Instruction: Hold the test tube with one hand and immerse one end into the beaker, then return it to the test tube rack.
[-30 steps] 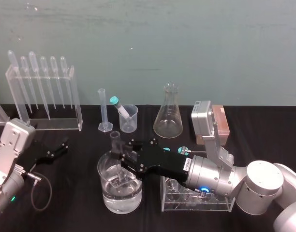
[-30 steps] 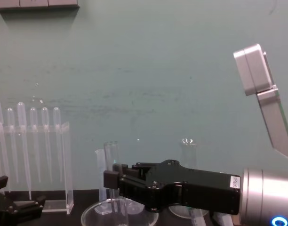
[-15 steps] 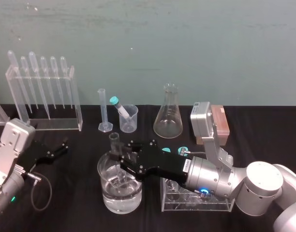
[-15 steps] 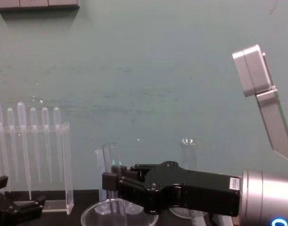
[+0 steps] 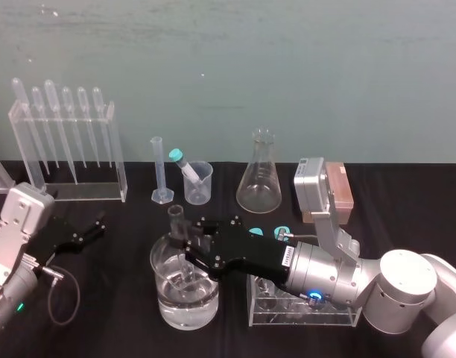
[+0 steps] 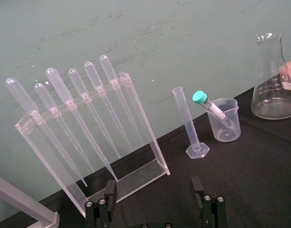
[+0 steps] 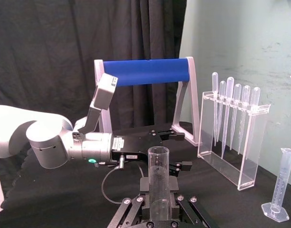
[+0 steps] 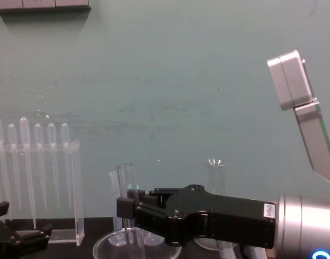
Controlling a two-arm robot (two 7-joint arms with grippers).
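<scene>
The right gripper (image 5: 185, 250) reaches in from the right across the near part of the black table (image 5: 116, 298) and is clenched on the test tube (image 5: 176, 221), holding it upright about halfway along its length. The tube's open rim stands above the black fingers, and its rounded lower end hangs inside the beaker (image 5: 167, 302), which sits near the front edge, left of centre, with clear liquid in its lower part. Whether the tube's tip meets the liquid cannot be told. In the chest view the test tube (image 8: 125, 181) rises straight from the right gripper (image 8: 127, 208) above the beaker (image 8: 103, 246) rim. In the right wrist view the test tube (image 7: 158, 180) stands vertical between the closed fingers (image 7: 136, 212). The pinkish-orange block (image 5: 341, 191) sits far right, well apart from the beaker, behind the right arm's wrist camera. A clear holder (image 5: 302, 312) with teal-capped tubes lies under the right arm, just right of the beaker. The left gripper (image 5: 94, 227) hovers above the table at the left, jaws spread wide and grasping nothing; the left wrist view shows its fingers (image 6: 109, 202) apart. Along the far edge stand a pipette stand (image 5: 64, 153), a measuring cylinder (image 5: 159, 170), a small cup (image 5: 199, 183) and a conical flask (image 5: 259, 175).
</scene>
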